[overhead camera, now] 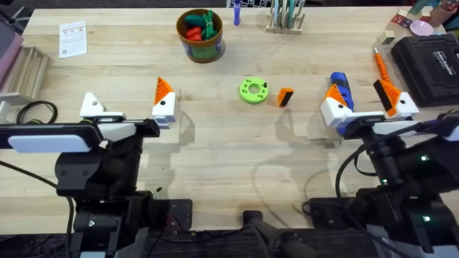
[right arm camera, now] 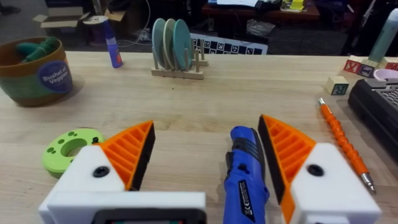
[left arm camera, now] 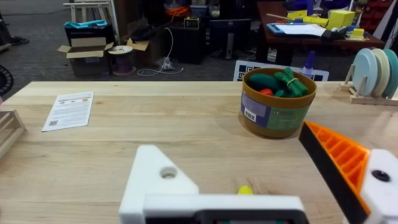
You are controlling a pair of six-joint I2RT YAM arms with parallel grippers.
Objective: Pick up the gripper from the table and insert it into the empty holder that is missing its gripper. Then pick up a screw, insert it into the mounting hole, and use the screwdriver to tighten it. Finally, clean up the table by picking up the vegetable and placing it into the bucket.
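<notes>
Blue screwdriver point(right arm camera: 245, 177) lies betw. wide right pincer point(right arm camera: 205, 155) fingers; left pincer point(overhead camera: 129, 107) wide too.

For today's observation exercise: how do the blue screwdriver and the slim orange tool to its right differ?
The screwdriver is blue and thick-bodied; the orange tool is thin, like a pencil. The screwdriver lies between the open right gripper's fingers; the orange tool lies outside them, beside a black case. The orange tool's body is ribbed along its length; the screwdriver's is mostly smooth with a dark ribbed collar. Both lie flat on the table.
</notes>
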